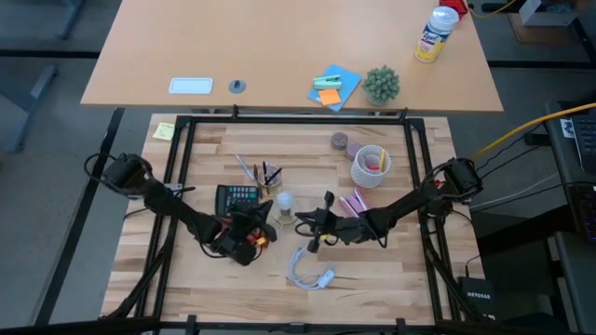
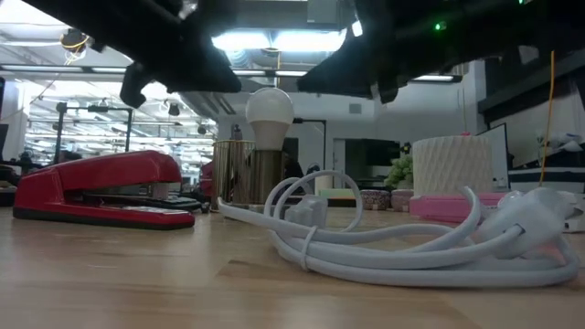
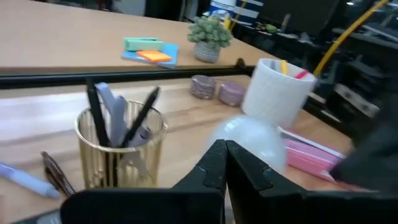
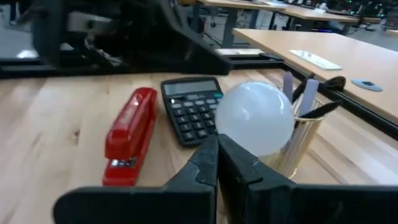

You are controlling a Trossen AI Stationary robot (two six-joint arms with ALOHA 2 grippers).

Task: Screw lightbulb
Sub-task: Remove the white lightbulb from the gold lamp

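Observation:
The lightbulb, small, round and frosted white, stands upright with its round end up, right beside a gold pen cup. What its lower end rests in I cannot tell. My left gripper is shut just on the bulb's near-left side. In the left wrist view the bulb shows right behind the shut fingers. My right gripper is shut a little to the bulb's near-right. In the right wrist view the bulb shows large behind the fingertips. In the low view nothing touches the bulb.
A calculator lies left of the bulb and a red stapler under my left arm. A looped white cable lies near the front. A white cup, pink items and two small round pots sit to the right.

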